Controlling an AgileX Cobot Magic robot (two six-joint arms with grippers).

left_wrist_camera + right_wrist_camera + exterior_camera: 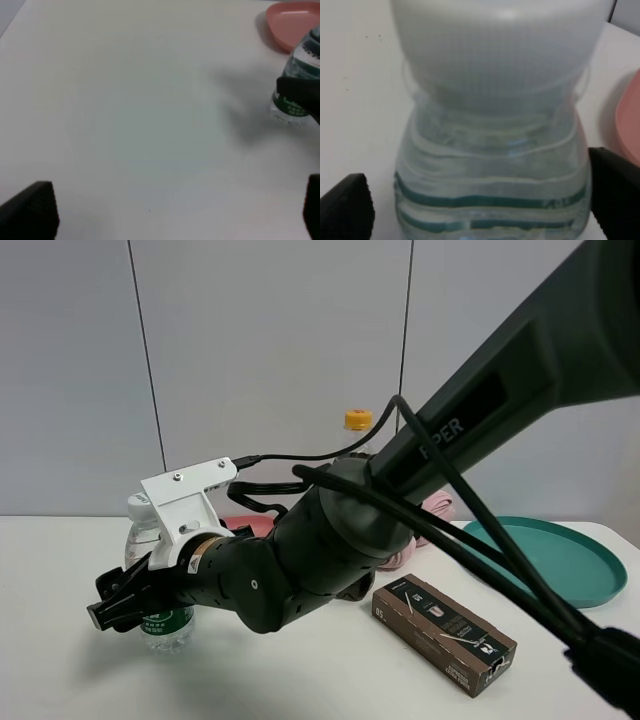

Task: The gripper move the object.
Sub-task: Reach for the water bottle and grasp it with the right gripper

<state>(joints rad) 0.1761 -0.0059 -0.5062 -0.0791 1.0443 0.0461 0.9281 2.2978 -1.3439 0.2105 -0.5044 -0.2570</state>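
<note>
The small clear water bottle (163, 624) with a white cap and green label stands upright on the white table at the left. My right gripper (120, 604), on the bulky black arm, reaches across from the right and straddles the bottle. The right wrist view shows the bottle (492, 150) very close between the two fingers (345, 207). One finger is at the bottle's side and the other stands a little apart, so the jaws are open. My left gripper (170, 215) is open and empty over bare table. It sees the bottle (295, 102) far off.
A taller bottle with a yellow cap (358, 421) stands behind the arm. A pink plate (250, 525) lies just behind the water bottle and also shows in the left wrist view (292, 22). A teal plate (560, 555) and a brown box (445, 633) lie at the right.
</note>
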